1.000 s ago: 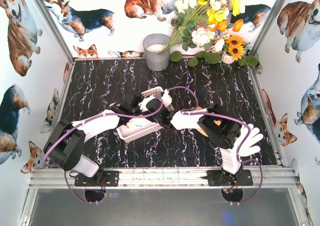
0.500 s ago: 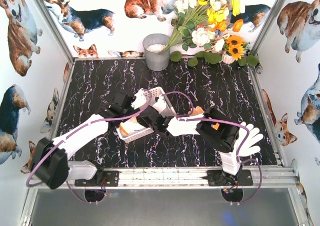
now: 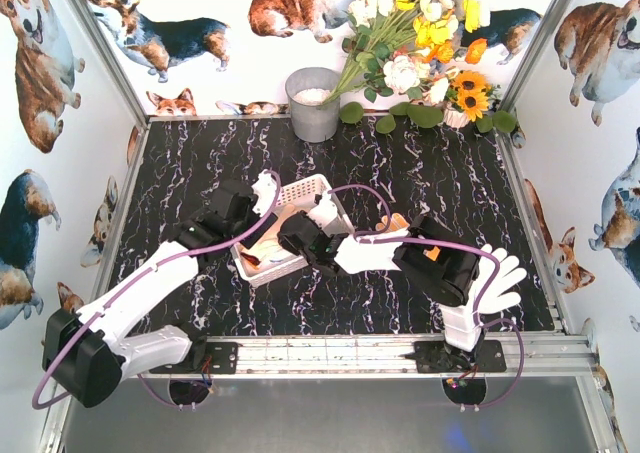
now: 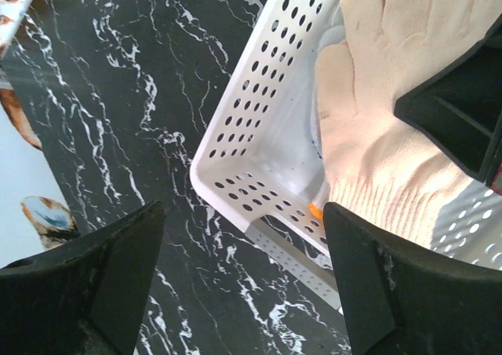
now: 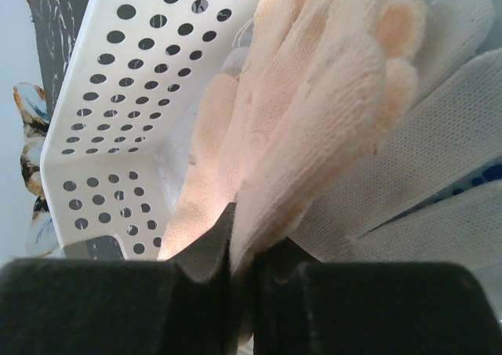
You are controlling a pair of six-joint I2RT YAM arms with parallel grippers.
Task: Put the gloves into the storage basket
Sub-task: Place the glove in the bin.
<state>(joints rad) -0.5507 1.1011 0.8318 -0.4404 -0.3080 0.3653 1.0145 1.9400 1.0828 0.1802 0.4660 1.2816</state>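
Observation:
The white perforated storage basket [image 3: 312, 187] [image 4: 259, 128] [image 5: 102, 112] lies mid-table. My right gripper [image 3: 297, 237] [image 5: 251, 241] reaches into it, shut on a cream-white glove [image 5: 314, 112] [image 4: 384, 128] that hangs over the basket's inside. Under it lies another white glove [image 5: 447, 167] with a bit of blue at its edge. My left gripper [image 3: 255, 221] [image 4: 243, 292] stands open over bare table just outside the basket's corner, nothing between its fingers. A white glove [image 3: 497, 278] lies spread by the right arm's base. An orange-cuffed glove [image 3: 395, 222] peeks out from under the right arm.
A grey metal bucket [image 3: 314, 103] stands at the back centre, with a bunch of artificial flowers [image 3: 420, 43] to its right. Walls with dog pictures close in the black marbled table [image 3: 200, 153] on three sides. A metal rail [image 3: 320, 353] runs along the near edge.
My left gripper has opened wide and drawn back to the left of the basket. The right gripper has hardly moved in the basket, with the cream glove.

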